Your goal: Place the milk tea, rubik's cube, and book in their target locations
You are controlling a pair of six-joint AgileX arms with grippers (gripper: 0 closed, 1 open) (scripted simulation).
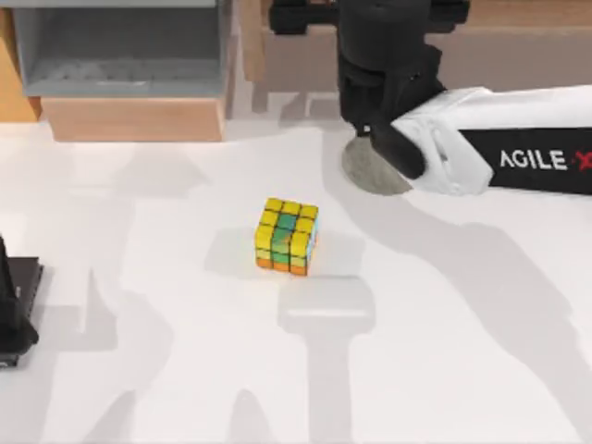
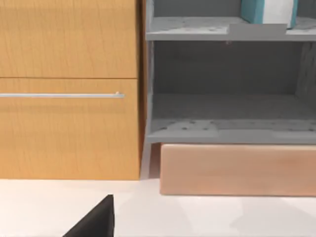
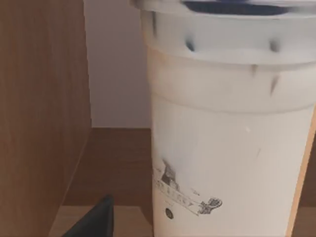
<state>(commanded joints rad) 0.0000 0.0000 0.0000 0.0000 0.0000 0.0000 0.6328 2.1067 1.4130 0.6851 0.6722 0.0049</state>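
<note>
Overhead, one rubik's cube (image 1: 287, 237) sits alone near the middle of the white desk (image 1: 444, 351). The right arm (image 1: 518, 148) reaches in from 3 o'clock toward the wooden shelf unit (image 1: 518, 46) at 12 to 1 o'clock; a round grey disc (image 1: 365, 171) lies just under its wrist. The left arm (image 1: 14, 305) is parked at 9 o'clock.

Left wrist view: a grey shelf (image 2: 227, 131) beside a wooden cabinet (image 2: 69, 89); one book (image 2: 269, 11), teal with white pages, stands on the upper tier. Left pincer state: cannot tell.

Right wrist view: one milk tea (image 3: 227, 128), lidded, close in front of the camera inside a wooden compartment (image 3: 42, 108). Whether the right pincer grips it cannot be told. Judgement: keep the cup upright and seat it flat before releasing.
</note>
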